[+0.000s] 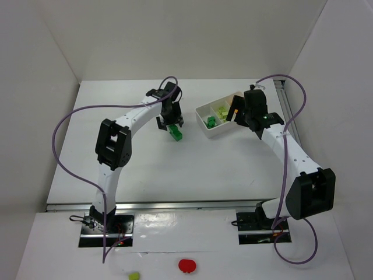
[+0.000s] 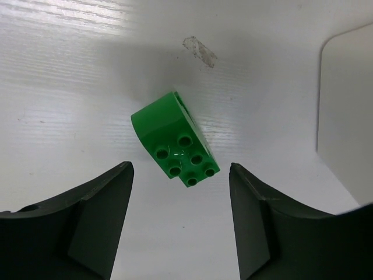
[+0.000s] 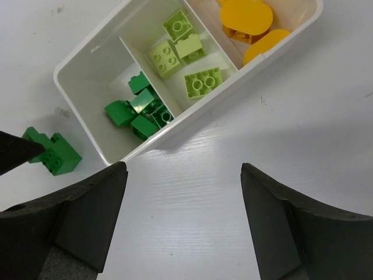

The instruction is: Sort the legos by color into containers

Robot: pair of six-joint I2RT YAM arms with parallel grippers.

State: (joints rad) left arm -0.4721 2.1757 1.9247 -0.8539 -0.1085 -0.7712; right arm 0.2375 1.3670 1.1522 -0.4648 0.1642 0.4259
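One dark green lego (image 2: 175, 143) lies tipped on the white table, studs toward the camera. My left gripper (image 2: 181, 168) hovers over it, open, and neither finger touches the brick. From above, this brick (image 1: 175, 133) lies just left of the white tray (image 1: 217, 132), under the left gripper (image 1: 169, 123). The right gripper (image 3: 183, 169) is open and empty above bare table in front of the tray's wall (image 3: 192, 102). Inside the tray are dark green legos (image 3: 140, 111), lime ones (image 3: 180, 52) and orange ones (image 3: 250, 20), each colour in its own compartment. The loose green lego (image 3: 55, 153) lies outside the tray's left corner.
A red round thing (image 1: 187, 266) and a lime blob (image 1: 134, 275) sit on the front ledge behind the arm bases. Purple cables loop above both arms. White walls enclose the table on three sides. The tray's corner (image 2: 347, 116) shows at the right of the left wrist view.
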